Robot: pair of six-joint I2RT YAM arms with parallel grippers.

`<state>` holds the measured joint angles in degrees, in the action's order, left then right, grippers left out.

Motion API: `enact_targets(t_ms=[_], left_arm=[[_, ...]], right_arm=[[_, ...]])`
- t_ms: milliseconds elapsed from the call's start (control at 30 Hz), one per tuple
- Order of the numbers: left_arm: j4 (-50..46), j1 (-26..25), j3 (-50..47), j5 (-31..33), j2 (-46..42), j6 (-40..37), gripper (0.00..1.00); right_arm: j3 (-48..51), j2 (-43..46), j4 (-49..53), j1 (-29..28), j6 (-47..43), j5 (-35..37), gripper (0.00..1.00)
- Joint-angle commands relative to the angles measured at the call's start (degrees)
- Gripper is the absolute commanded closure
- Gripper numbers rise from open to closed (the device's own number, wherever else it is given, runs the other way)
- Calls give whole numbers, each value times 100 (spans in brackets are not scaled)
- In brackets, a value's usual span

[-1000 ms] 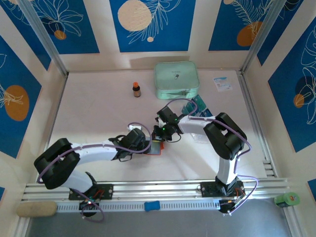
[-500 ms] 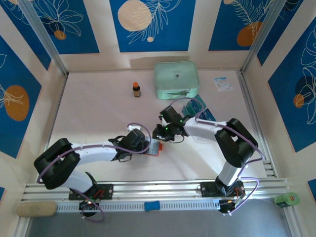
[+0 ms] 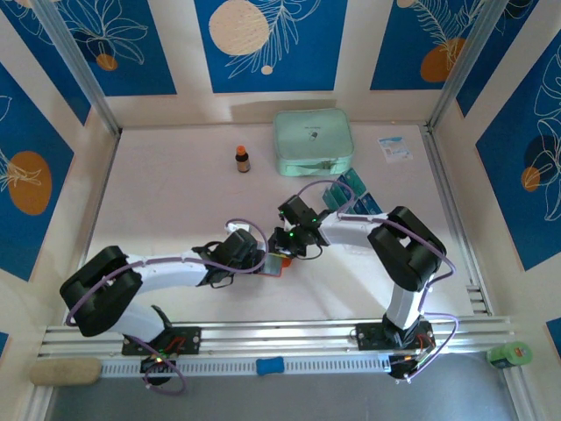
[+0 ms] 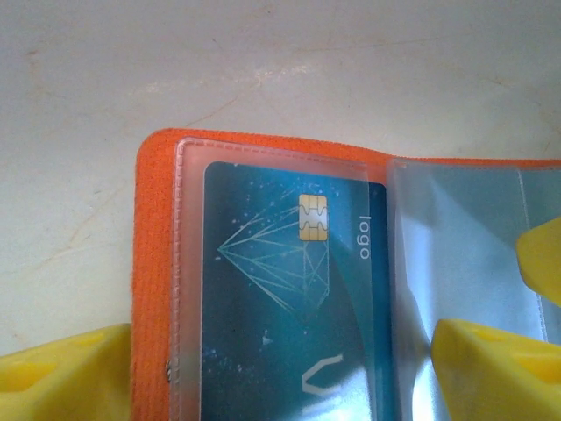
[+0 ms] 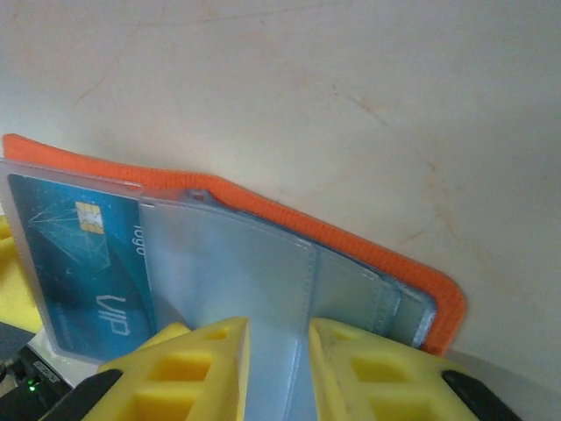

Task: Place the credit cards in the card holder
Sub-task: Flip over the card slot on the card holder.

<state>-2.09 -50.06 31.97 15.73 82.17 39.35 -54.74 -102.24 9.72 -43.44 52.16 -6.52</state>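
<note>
The credit card [image 5: 79,263] reads "logo" and "VIP".

One card holder [image 4: 153,263], one card [image 4: 289,289] inside, one green case [image 3: 313,140], one bottle [image 3: 243,159], one paper slip [image 3: 394,147]

From my console I see a pale table [image 3: 175,202] under bright, even light, enclosed by blue wall panels [image 3: 263,44] (white leaves, orange discs) and aluminium posts [image 3: 77,74].
</note>
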Motion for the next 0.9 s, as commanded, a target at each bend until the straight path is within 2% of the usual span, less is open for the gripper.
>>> enact_targets(t_ms=[0,300,500,867], left_arm=[[155,-39,-150,-307,89,64,15],[174,-40,-158,-316,88,64,15],[156,-39,-148,-305,68,63,15],[106,-39,-113,-272,-17,64,14]], right_arm=[[-13,-182,38,28,71,1,72],[-19,-213,-387,246,155,-532,73],[65,-200,-764,327,285,-880,77],[118,-105,-880,363,357,-1007,86]])
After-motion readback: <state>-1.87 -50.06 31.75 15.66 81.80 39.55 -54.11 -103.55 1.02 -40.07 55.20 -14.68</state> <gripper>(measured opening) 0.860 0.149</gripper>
